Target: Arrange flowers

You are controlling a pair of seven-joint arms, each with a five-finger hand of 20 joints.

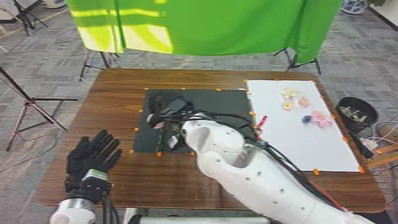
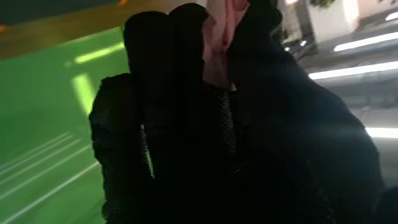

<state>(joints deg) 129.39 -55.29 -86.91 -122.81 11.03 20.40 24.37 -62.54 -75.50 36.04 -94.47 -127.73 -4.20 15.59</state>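
R hand (image 1: 177, 106) over dark mat (image 1: 226, 100), pink flower (prob.) (image 2: 216, 50) pinched btwn thumb & fingers. L hand (image 1: 90, 154) spread, L side. Other flowers (image 1: 322, 120) on white board (image 1: 280, 142). Best: light grip, set slowly, spare petals, release once supported.

White rounded arms (image 1: 259, 184); small dark screws; black and red cables (image 1: 269, 147); black fabric gloves (image 1: 91, 159)
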